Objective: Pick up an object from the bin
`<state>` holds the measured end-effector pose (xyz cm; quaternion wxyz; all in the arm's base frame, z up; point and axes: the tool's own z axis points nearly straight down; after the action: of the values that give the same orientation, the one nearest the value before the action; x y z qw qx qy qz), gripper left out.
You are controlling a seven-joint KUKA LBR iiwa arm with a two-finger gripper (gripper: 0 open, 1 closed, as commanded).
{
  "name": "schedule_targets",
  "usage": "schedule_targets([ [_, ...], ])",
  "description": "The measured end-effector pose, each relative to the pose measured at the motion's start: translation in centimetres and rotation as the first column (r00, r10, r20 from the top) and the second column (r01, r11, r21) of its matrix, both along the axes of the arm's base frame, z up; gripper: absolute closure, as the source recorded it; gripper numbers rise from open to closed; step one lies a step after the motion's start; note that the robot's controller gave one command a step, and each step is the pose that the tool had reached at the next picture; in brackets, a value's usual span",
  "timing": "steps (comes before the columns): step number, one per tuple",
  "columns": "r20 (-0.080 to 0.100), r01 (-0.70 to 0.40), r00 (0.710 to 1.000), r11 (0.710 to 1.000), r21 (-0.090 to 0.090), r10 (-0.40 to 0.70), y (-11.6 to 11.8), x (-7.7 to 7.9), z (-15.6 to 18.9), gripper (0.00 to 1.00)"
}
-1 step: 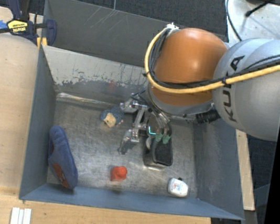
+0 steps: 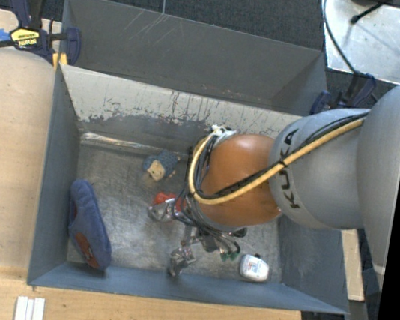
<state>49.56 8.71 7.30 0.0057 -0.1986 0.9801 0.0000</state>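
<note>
Gripper (image 2: pixel 182 255): hanging low over the floor of the bin (image 2: pixel 58 170), close to the middle of its front wall, metal tip nearly meeting the floor. Jaws: being masked by the metalwork of the arm (image 2: pixel 335 170) above them, so cannot tell whether wide, narrow or holding anything.

Red piece (image 2: pixel 162 198): lying just beside the gripper, on the side toward the bin's left wall, partly tucked under the metalwork; kind not clear.

White rounded thing (image 2: pixel 254 267): lying near the gripper on the other side, toward the front right corner, apart from the metalwork.

Tan block (image 2: pixel 157 169) with a blue part: sitting further back, near the foot of the rear wall, left of the orange cover (image 2: pixel 231 176).

Blue cloth-like thing (image 2: pixel 89 224), long and soft-looking, with an orange-red patch at its front end: stretching along the left wall into the front left corner, well apart from the gripper.

Reaching in over the right wall, with a yellow-and-black cable (image 2: pixel 301 146) looping round the cover.
</note>
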Motion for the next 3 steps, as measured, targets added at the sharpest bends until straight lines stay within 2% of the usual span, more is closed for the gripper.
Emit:
schedule_targets([
  [1, -0.007, -0.384, 0.923, 0.924, -0.003, 0.384, -2.6, -1.2, 2.8, 0.00],
  [2, -0.013, -0.673, 0.740, 0.740, -0.005, 0.673, -11.3, 7.1, 3.0, 0.00],
  [3, -0.011, -0.829, 0.559, 0.559, 0.007, 0.829, -16.1, 13.2, 0.6, 0.00],
])
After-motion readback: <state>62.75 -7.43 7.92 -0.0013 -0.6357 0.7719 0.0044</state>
